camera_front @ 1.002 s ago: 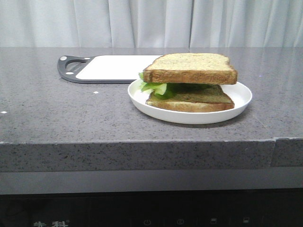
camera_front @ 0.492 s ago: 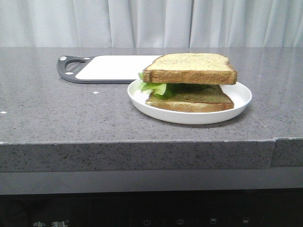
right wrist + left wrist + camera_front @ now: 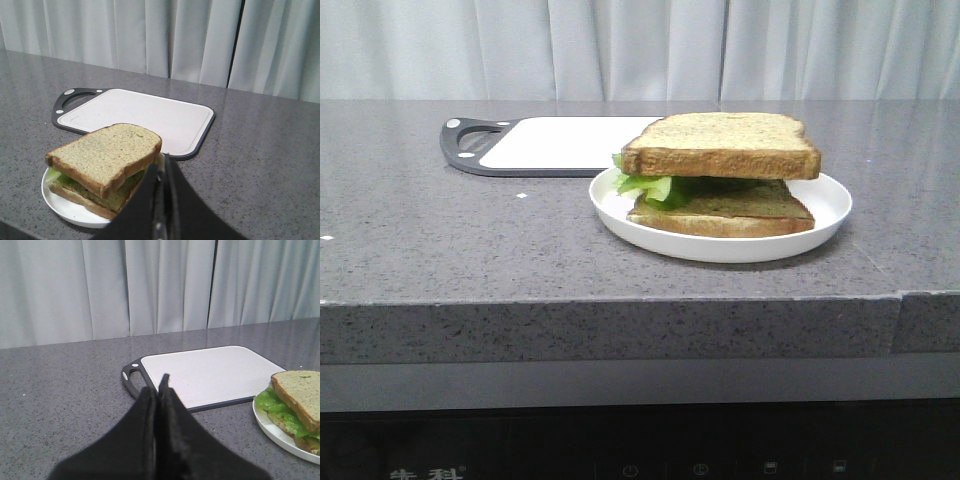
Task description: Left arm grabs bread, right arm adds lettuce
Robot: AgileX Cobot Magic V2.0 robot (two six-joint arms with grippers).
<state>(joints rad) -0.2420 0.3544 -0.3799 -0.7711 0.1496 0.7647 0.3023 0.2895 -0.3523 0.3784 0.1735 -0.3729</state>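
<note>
The task looks finished, as far as these views show: the bread [image 3: 721, 145] sits as the top layer of a stacked sandwich, with the lettuce [image 3: 647, 184] tucked under it and poking out on one side, over a thinner bottom slice [image 3: 722, 211]. All of it rests in the white plate [image 3: 830, 205] on the grey counter [image 3: 470, 240], and nothing else is in the plate. Neither arm holds anything. The left gripper [image 3: 159, 390] has its fingers pressed together and empty, with the plate off to its right and the white cutting board [image 3: 210, 372] just beyond its tips. The right gripper [image 3: 161, 175] is likewise closed and empty, with the sandwich close by on its left and the board further ahead. Nothing seems left to do but retreat.
</note>
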